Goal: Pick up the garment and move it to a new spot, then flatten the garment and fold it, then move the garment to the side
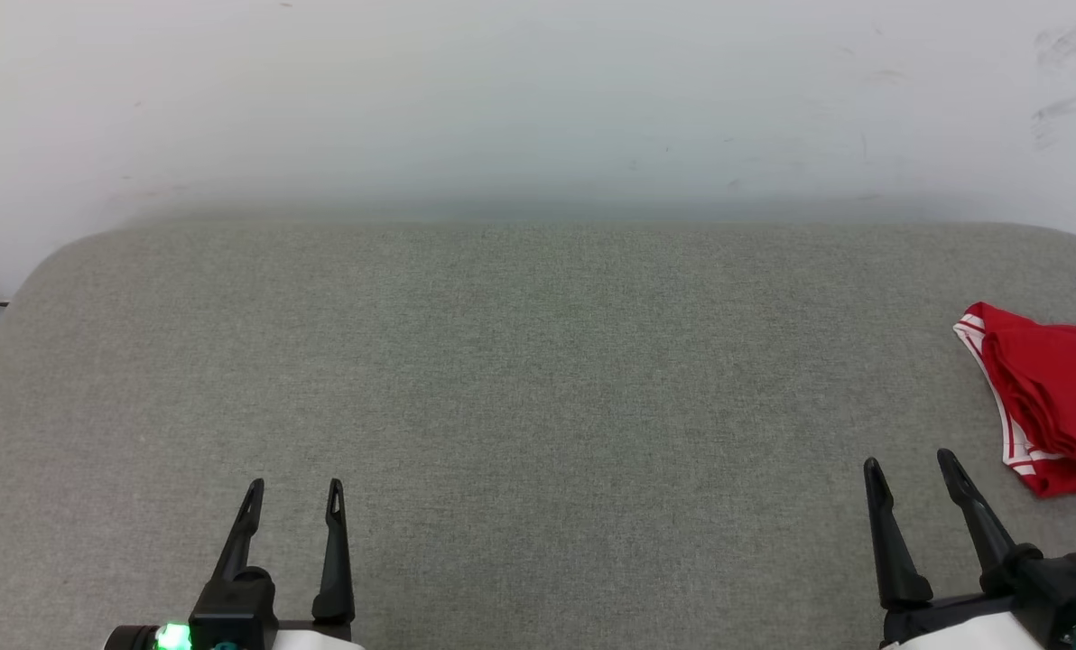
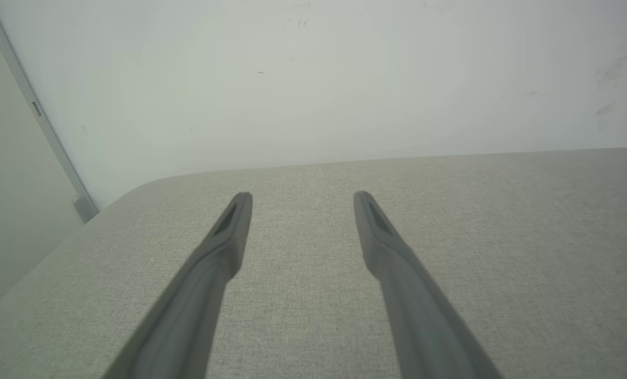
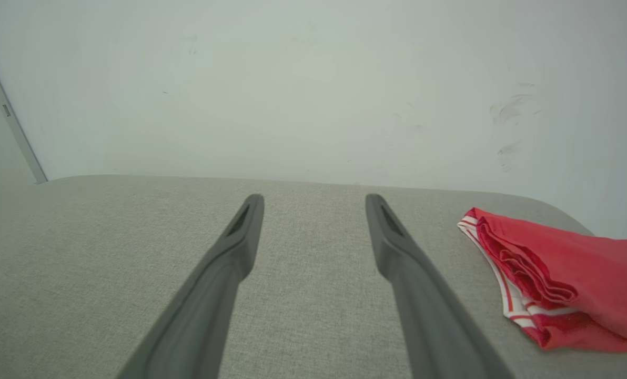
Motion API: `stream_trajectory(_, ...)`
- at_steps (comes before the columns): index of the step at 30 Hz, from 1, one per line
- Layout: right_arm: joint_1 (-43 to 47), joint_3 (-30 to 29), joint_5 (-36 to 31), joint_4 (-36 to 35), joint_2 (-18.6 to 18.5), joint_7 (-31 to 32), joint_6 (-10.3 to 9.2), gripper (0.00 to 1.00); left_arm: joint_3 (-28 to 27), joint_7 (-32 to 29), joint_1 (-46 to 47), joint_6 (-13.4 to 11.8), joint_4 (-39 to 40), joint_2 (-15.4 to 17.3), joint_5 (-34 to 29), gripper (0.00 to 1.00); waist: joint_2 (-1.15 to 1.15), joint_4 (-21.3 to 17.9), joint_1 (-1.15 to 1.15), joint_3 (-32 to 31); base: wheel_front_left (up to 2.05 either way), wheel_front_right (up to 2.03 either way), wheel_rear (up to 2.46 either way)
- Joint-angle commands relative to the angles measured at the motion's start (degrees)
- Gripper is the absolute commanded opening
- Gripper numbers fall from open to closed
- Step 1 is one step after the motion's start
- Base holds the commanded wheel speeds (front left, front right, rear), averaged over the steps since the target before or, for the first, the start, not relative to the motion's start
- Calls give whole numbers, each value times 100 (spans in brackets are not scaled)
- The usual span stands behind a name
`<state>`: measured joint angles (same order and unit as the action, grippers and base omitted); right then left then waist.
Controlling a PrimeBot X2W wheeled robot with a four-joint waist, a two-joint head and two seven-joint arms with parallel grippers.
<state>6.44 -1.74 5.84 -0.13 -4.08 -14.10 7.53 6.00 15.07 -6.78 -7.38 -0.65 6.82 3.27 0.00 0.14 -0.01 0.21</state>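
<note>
Grey fabric-covered surface (image 1: 538,361) with rounded far corners, set against a scuffed white wall (image 1: 538,90). The left gripper (image 1: 296,485) at the near left and the right gripper (image 1: 909,459) at the near right are both held well above the surface, fingers pointing toward the wall and spread wide over bare fabric. The shirt (image 1: 1057,397) is a compact folded red bundle with red-and-white striped trim along its left edge. It lies at the surface's right side, just beyond the right gripper and apart from it.
</note>
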Motion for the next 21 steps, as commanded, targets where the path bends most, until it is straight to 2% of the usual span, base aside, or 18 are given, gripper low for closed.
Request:
stream_trajectory(1, 95, 3, -14, -61, 32, -8, -9, 100, -17, 12, -50, 30, -13, -4, -21, 100, 0, -2, 1, 2, 0, 0, 0)
stream_trajectory(15, 157, -18, -69, -244, 91, 44, -9, 100, -127, 12, 5, 229, -83, -71, 3, 100, 0, -20, 1, 73, 0, 0, 0)
stream_trajectory(16, 93, -14, -77, -210, 63, 51, 0, 0, -113, -1, -2, 224, -90, -52, 3, 0, 0, -21, 1, 74, 0, 0, 0)
stream_trajectory(21, 117, 15, -69, 66, 65, 57, 1, 0, -76, -30, -43, 234, -369, -57, 14, 0, 0, -21, 1, 74, 0, 0, 0)
